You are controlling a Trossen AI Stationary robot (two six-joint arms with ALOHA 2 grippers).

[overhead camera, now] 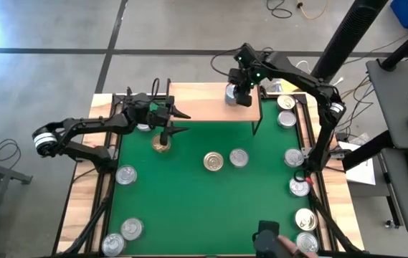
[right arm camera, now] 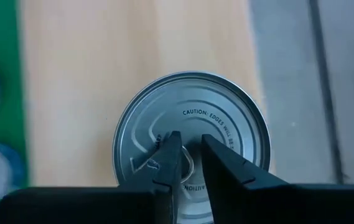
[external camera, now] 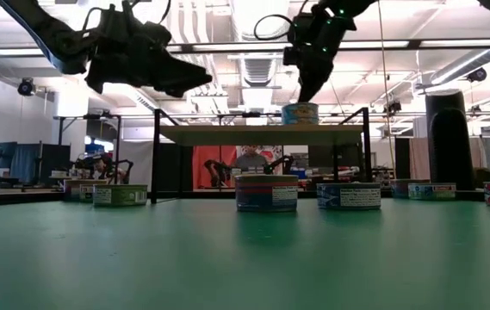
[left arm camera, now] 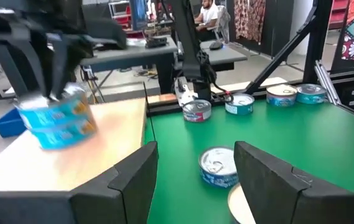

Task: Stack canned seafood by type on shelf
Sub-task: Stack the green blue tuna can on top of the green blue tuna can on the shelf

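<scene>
- My right gripper hangs over the shelf at the table's twelve o'clock edge, directly above a stack of two blue-sided tins that sits on the board's right part.
- From my right wrist, my two fingers stand close together with a narrow gap, their tips over the silver lid of the top tin, around its pull-tab. They are pinched nearly closed; I cannot tell whether they actually hold the tab.
- My left gripper floats at about ten o'clock on the green mat, above a gold-topped tin. Its fingers stand apart and grasp nothing.
- Two tins lie near the mat's centre: a gold-topped one and a silver one just beside it at three o'clock.
- More tins line the three o'clock edge, and others sit toward seven and eight o'clock.
- People sit in the room beyond the table.
</scene>
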